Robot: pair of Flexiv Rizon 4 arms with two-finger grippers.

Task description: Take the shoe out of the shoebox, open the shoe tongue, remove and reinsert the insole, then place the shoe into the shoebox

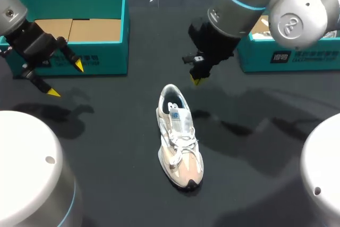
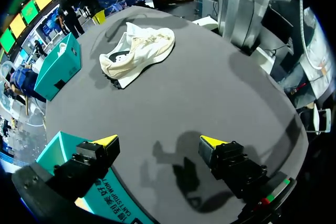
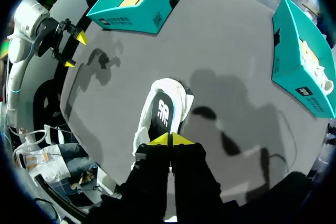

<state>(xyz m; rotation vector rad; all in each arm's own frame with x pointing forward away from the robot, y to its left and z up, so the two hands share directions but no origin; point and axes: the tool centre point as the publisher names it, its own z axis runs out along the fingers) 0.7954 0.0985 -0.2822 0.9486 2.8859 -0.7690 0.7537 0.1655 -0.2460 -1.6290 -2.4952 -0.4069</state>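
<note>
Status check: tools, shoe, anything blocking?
Left tool open, empty, by left teal shoebox. Right tool shut, empty, near sneaker heel. Sneaker upright on table, nothing blocking it.

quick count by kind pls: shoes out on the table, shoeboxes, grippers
shoe: 1
shoeboxes: 2
grippers: 2, left gripper and right gripper
total: 5

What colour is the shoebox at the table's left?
The shoebox is teal; the head view shows it best.
</note>
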